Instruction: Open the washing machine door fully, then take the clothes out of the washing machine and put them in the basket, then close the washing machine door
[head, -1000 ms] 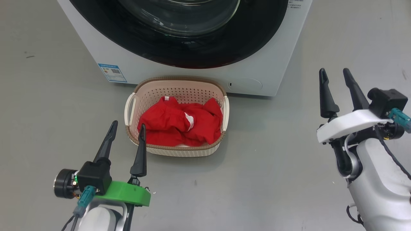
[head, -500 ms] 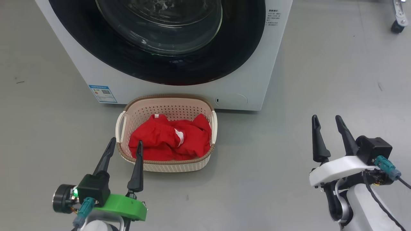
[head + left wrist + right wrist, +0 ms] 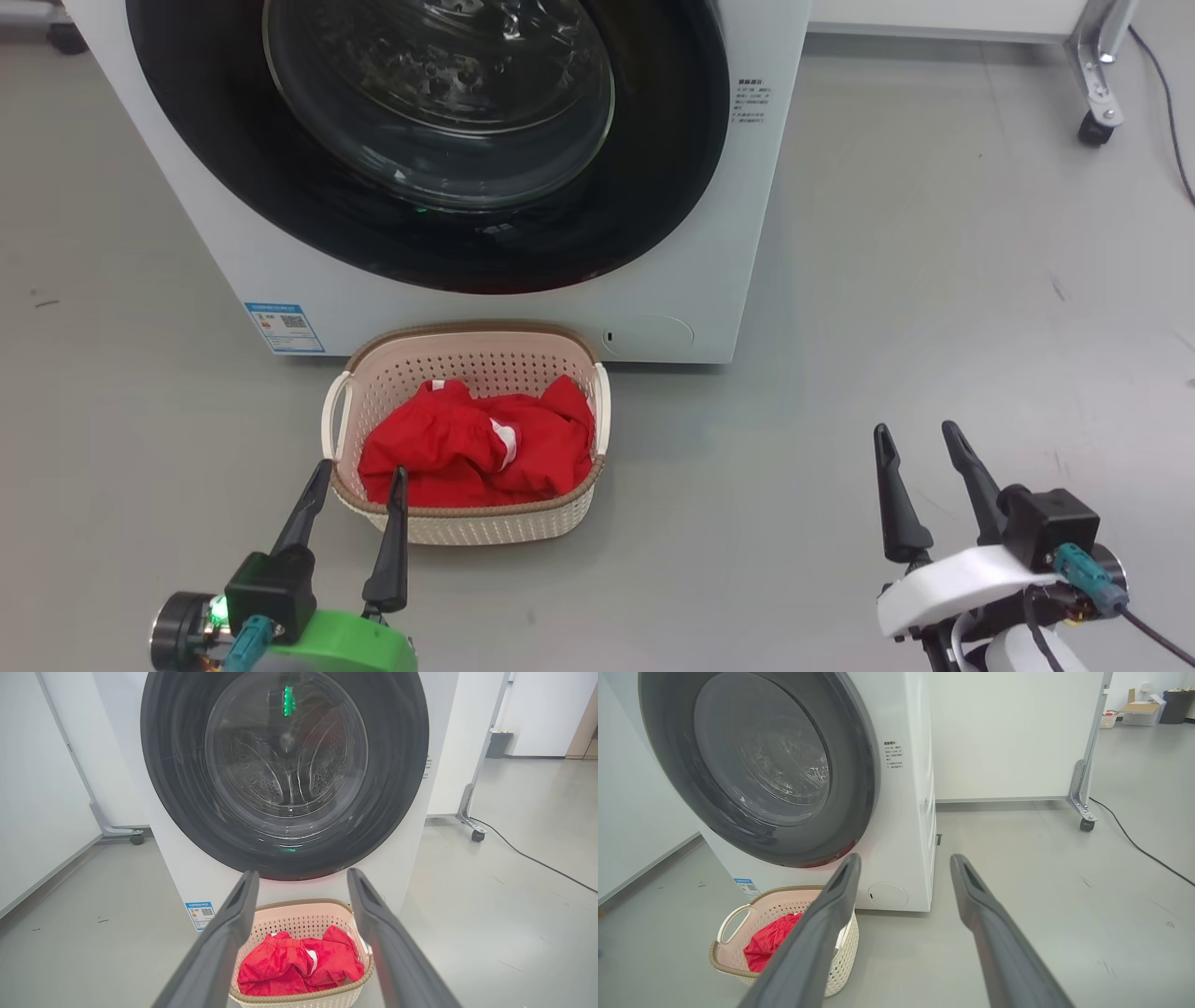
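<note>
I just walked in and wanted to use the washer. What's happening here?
Nothing is being handled right now, and the laundry unloading looks about done. The washing machine door sits shut against the washing machine. The red clothes lie in the cream basket, which stands on the floor right in front of the machine. The left gripper hovers open near the basket's front rim. The right gripper is open off to the side, above the floor. Neither holds anything.

In the head view, the upper edge cuts off the top of the washing machine (image 3: 761, 233). We cannot read the blue label (image 3: 284, 327); its print is too small.
</note>
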`<state>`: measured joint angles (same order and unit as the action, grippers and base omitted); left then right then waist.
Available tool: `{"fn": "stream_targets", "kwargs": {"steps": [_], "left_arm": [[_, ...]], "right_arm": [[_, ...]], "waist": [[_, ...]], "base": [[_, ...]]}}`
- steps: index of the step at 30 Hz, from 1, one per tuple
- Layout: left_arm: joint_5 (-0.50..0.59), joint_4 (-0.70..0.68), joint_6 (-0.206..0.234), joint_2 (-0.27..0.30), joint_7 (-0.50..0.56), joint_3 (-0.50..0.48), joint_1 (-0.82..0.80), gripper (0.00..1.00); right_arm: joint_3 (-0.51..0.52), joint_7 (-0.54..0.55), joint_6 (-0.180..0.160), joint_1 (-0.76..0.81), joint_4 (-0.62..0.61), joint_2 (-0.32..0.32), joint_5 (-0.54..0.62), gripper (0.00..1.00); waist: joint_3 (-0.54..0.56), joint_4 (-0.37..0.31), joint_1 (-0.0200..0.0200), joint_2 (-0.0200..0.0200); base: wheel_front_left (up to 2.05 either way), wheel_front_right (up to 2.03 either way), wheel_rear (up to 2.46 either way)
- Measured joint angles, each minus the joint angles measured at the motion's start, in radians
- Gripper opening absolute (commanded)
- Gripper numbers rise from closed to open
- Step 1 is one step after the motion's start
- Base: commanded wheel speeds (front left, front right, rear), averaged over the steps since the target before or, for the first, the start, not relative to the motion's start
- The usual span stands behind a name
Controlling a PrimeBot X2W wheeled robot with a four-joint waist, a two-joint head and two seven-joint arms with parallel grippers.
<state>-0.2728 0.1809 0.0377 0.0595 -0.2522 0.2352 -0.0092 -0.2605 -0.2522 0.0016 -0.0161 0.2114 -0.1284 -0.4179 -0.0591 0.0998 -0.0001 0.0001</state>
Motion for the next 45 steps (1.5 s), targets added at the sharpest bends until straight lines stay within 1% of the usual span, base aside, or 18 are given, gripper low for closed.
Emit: {"fn": "stream_targets", "kwargs": {"steps": [7, 11, 13, 17, 18, 45], "left_arm": [[-0.001, 0.0, -0.008, 0.002, 0.0, 0.001, 0.018, 1.0], [-0.001, 0.0, -0.008, 0.006, 0.0, -0.007, 0.025, 1.0], [-0.002, 0.002, -0.008, 0.007, 0.0, -0.007, 0.033, 1.0], [-0.002, 0.002, -0.008, 0.008, 0.0, -0.007, 0.034, 1.0], [-0.002, 0.002, -0.009, 0.008, 0.0, -0.005, 0.034, 1.0], [-0.002, 0.002, -0.014, 0.009, 0.0, -0.001, 0.035, 1.0]], "right_arm": [[0.01, 0.0, -0.032, 0.07, -0.045, 0.01, 0.025, 1.0], [0.01, 0.0, -0.033, 0.091, -0.055, 0.018, 0.026, 1.0], [0.014, 0.0, -0.041, 0.106, -0.065, 0.022, 0.032, 1.0], [0.018, 0.0, -0.042, 0.115, -0.079, 0.024, 0.035, 1.0], [0.02, 0.0, -0.048, 0.118, -0.085, 0.025, 0.036, 1.0], [0.026, 0.0, -0.05, 0.172, -0.131, 0.034, 0.051, 1.0]], "waist": [[0.026, -0.014, 0.0, 0.0], [0.037, -0.02, 0.0, 0.0], [0.041, -0.024, 0.0, 0.0], [0.047, -0.029, 0.0, 0.0], [0.048, -0.031, 0.0, 0.0], [0.051, -0.031, 0.0, 0.0]], "base": [[0.0, 0.0, 0.0], [0.0, 0.0, 0.0], [0.0, 0.0, 0.0], [0.0, 0.0, 0.0], [0.0, 0.0, 0.0], [0.0, 0.0, 0.0]]}}
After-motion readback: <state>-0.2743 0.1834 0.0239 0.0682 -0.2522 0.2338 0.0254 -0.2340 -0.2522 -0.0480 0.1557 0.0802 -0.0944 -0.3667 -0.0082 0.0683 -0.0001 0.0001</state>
